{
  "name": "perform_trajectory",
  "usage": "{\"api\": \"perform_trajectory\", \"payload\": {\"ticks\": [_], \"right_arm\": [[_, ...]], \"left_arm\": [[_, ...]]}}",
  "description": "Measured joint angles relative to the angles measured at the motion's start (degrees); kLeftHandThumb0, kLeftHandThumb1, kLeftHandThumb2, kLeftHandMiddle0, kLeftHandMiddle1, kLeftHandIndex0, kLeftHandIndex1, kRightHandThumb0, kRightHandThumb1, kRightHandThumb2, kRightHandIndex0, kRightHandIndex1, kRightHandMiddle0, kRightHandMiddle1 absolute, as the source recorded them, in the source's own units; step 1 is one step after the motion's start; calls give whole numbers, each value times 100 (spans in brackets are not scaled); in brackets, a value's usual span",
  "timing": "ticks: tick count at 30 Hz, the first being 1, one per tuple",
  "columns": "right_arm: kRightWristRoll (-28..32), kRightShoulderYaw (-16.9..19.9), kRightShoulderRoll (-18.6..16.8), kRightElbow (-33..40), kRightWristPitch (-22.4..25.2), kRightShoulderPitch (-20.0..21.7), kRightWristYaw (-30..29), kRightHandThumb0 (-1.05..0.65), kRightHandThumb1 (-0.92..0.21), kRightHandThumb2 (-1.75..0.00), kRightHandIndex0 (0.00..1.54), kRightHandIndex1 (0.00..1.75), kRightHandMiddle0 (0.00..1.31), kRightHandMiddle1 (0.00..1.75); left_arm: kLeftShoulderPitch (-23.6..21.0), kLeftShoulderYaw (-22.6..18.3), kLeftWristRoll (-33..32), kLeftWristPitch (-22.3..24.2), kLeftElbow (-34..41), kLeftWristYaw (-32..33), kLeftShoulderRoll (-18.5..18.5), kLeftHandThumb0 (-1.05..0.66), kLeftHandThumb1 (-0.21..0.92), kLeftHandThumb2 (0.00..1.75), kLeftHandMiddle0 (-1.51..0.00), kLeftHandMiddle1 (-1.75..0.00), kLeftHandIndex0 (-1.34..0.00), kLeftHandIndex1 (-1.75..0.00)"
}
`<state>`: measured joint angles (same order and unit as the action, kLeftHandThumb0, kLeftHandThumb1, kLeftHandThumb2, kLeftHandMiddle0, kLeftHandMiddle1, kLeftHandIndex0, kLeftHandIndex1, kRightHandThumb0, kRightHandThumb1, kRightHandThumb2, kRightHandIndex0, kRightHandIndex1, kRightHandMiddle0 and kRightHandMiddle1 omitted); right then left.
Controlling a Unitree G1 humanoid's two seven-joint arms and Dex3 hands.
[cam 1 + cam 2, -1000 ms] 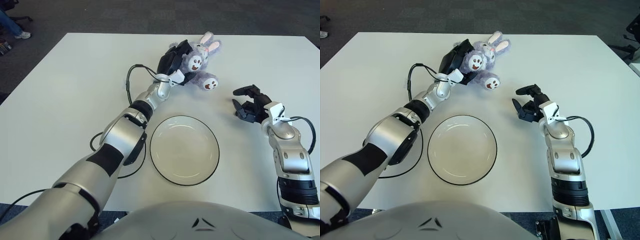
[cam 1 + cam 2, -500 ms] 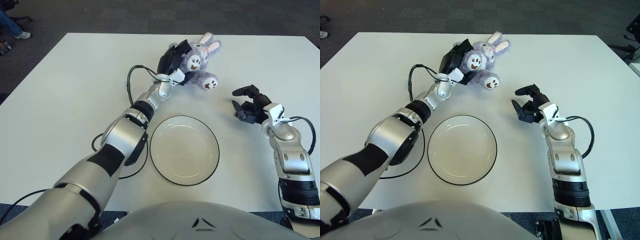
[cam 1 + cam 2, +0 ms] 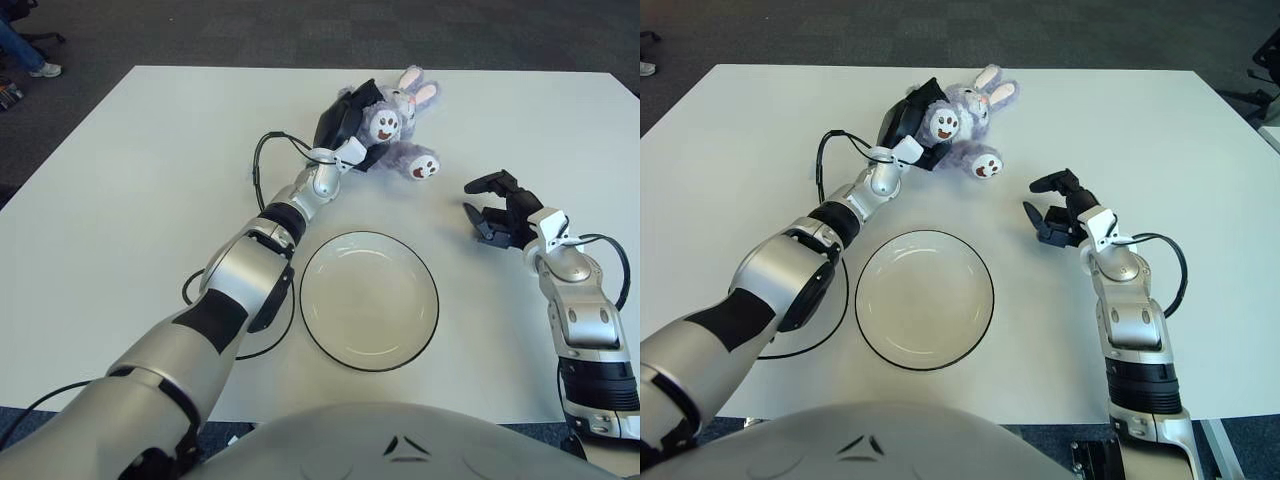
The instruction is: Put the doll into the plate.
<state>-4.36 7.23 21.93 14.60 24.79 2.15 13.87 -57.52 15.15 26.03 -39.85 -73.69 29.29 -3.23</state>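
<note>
The doll (image 3: 395, 130), a purple plush rabbit, lies on the white table (image 3: 120, 200) beyond the plate (image 3: 369, 300), on its far side and well apart from it. In the left eye view the left hand (image 3: 345, 125) is at the doll's near-left flank, its dark fingers curled around the soft body. The toy looks light and squashy, so it should give under a grip; the torso is a surer hold than an ear or a foot.

In the right eye view the right hand (image 3: 1055, 210) shows to the right of the plate, near its far edge, fingers spread and holding nothing. The plate is empty.
</note>
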Motion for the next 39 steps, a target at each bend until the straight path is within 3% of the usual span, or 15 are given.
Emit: {"api": "perform_trajectory", "payload": {"ticks": [15, 27, 39], "right_arm": [[94, 81, 0, -91, -20, 50, -4, -51, -59, -92, 119, 175, 3, 152], [27, 79, 1, -131, -14, 72, -144, -52, -58, -91, 121, 175, 4, 149], [57, 170, -22, -249, -17, 135, -315, -49, -57, -95, 112, 175, 0, 150]], "left_arm": [[410, -204, -315, -766, 325, -436, 150, 0, 15, 149, -63, -173, -63, -170], [942, -466, -992, -1571, 935, -1521, 192, 0, 12, 152, -65, -173, -65, -170], [1350, -637, -1676, -1642, 1646, -2578, 183, 0, 11, 154, -66, -173, -66, -170]]}}
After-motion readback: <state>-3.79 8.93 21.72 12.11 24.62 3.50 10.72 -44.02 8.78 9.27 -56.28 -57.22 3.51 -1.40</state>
